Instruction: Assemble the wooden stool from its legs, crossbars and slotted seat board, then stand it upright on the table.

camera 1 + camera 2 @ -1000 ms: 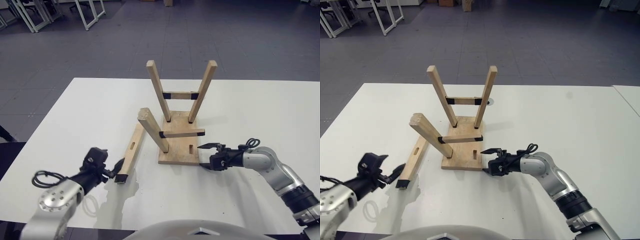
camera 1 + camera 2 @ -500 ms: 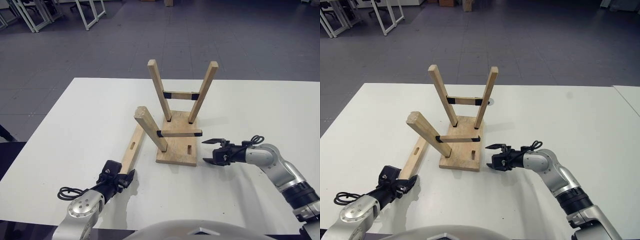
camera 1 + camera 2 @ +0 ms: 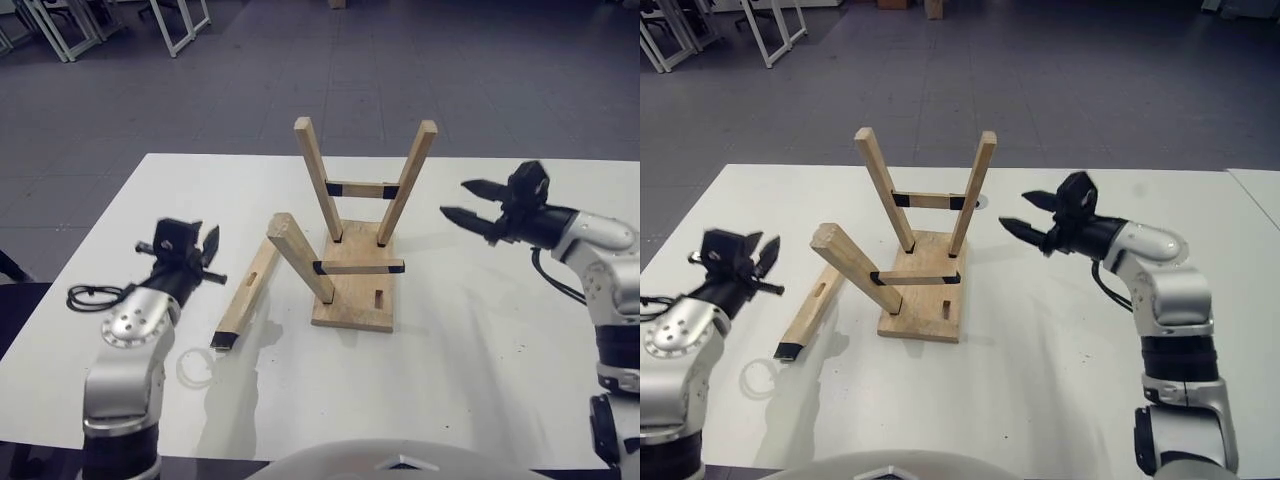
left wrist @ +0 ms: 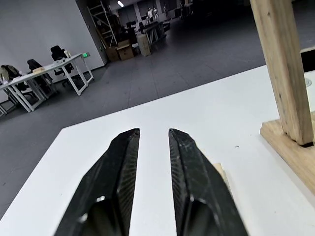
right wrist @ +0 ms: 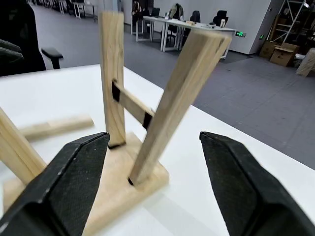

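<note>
The stool stands upside down mid-table: the seat board (image 3: 355, 305) lies flat, and two far legs (image 3: 317, 180) (image 3: 407, 180) rise from it, joined by a crossbar (image 3: 360, 190). A third leg (image 3: 300, 255) leans out to the left and carries a second crossbar (image 3: 362, 267). A loose leg (image 3: 247, 305) lies flat to the left of the board. My left gripper (image 3: 215, 255) hangs nearly closed above the table, left of the loose leg, and holds nothing. My right gripper (image 3: 455, 197) is raised right of the far right leg, wide open and empty, facing the upright legs (image 5: 112, 73).
The white table (image 3: 480, 340) has bare room on the right and along the front. A small clear ring (image 3: 193, 368) lies near the front left, just in front of the loose leg's dark end. The table's far edge runs behind the stool, with open floor past it.
My left gripper left the loose leg's near end and rose to the left; the leg lies a bit farther left. My right gripper lifted away from the seat board's right edge, up and back.
</note>
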